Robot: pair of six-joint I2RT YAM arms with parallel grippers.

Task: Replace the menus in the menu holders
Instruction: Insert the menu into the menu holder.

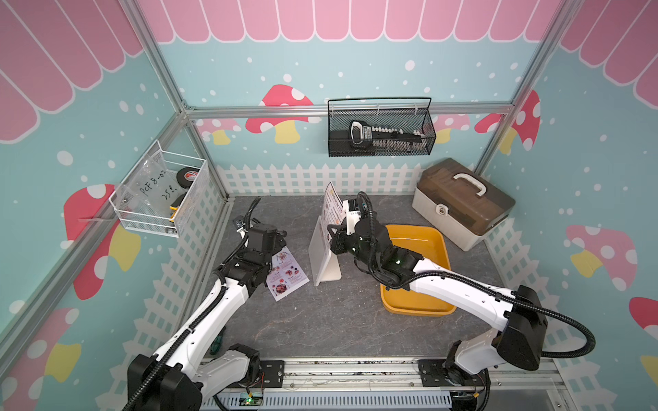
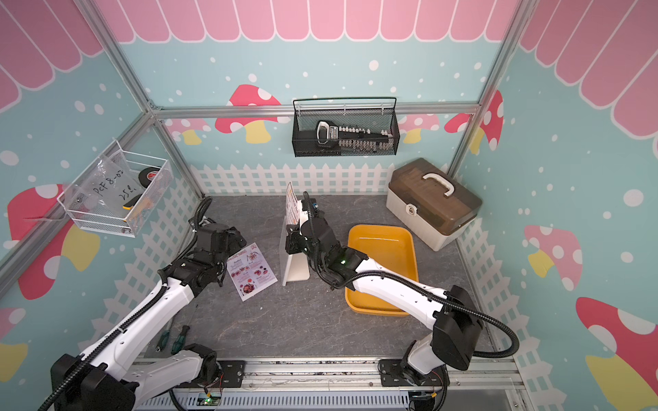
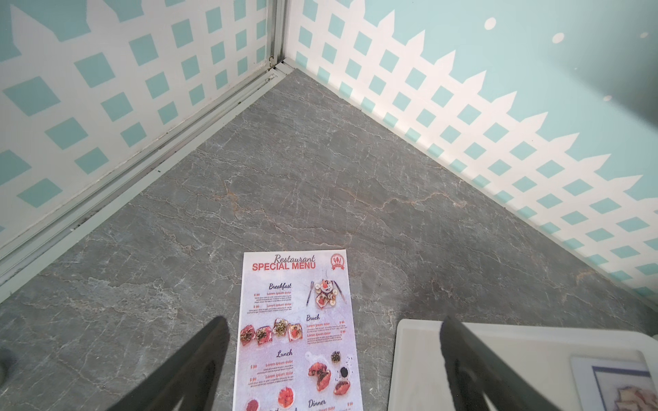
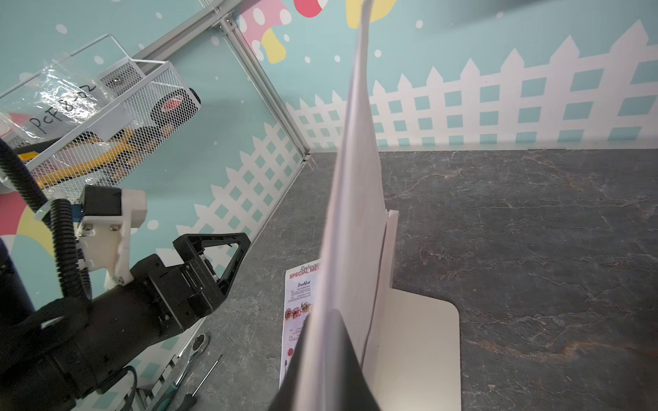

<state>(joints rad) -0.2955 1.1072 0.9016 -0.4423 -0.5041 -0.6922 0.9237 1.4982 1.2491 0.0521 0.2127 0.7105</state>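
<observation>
The white menu holder (image 1: 325, 265) (image 2: 295, 268) stands mid-table. A "DIM SUM INN" menu (image 1: 333, 204) (image 2: 291, 204) sticks up well above the holder's top edge, its lower part still against the upright face. My right gripper (image 1: 336, 238) (image 4: 333, 320) is shut on that sheet (image 4: 356, 178), pinching it edge-on beside the holder (image 4: 420, 338). The red-headed "Special Menu" sheet (image 1: 286, 275) (image 2: 251, 272) (image 3: 299, 331) lies flat left of the holder. My left gripper (image 3: 334, 320) hangs open above it, both fingers left of the holder.
A yellow tray (image 1: 416, 306) sits under my right forearm. A beige toolbox (image 1: 463, 203) stands at the back right. Screwdrivers (image 2: 178, 338) lie near the front left edge. A black wire basket (image 1: 381, 128) and a white one (image 1: 160, 195) hang on the walls.
</observation>
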